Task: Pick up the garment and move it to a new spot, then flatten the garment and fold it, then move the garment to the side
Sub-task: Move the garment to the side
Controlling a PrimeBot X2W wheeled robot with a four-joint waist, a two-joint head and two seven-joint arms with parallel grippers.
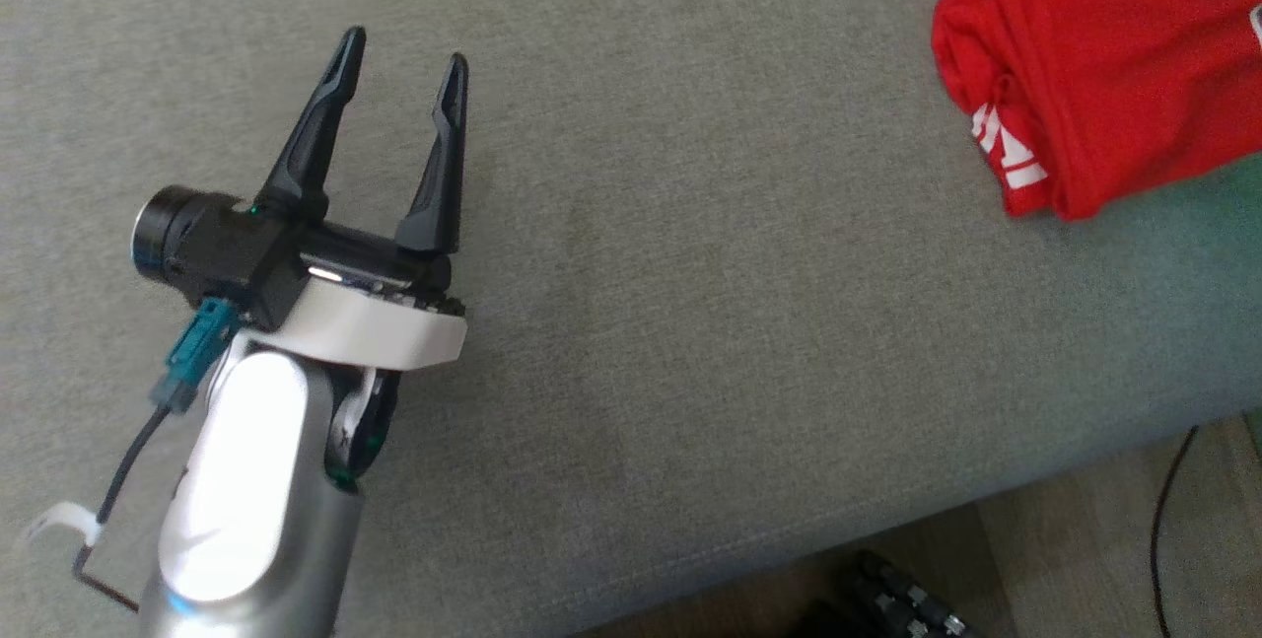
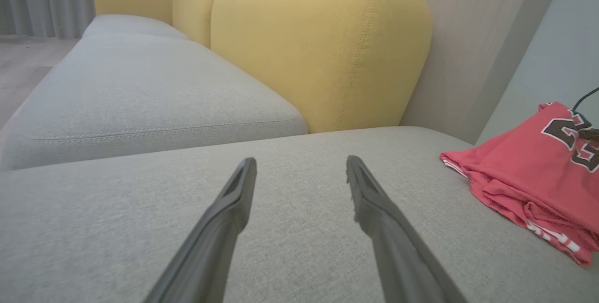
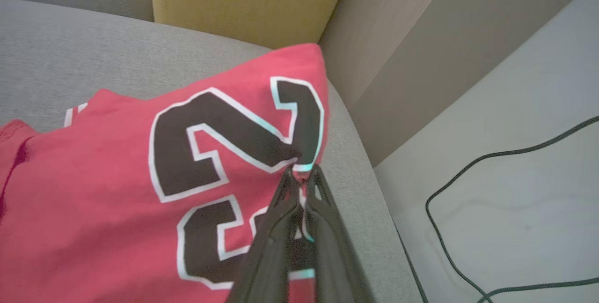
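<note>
Garment (image 1: 1104, 66): red, with a dark number edged in white, folded in a thick pile at the right end of the grey sofa seat (image 1: 690, 273), near the yellow backrest (image 2: 318, 50).
Right gripper (image 3: 303, 169): fingers pressed together, pinching the edge of the cloth beside the number.
Left gripper (image 1: 404, 46): fingers spread wide, holding nothing, over the bare seat, well apart from the pile.
Cable (image 3: 468, 167): dark, lying on the pale floor beside the sofa.
</note>
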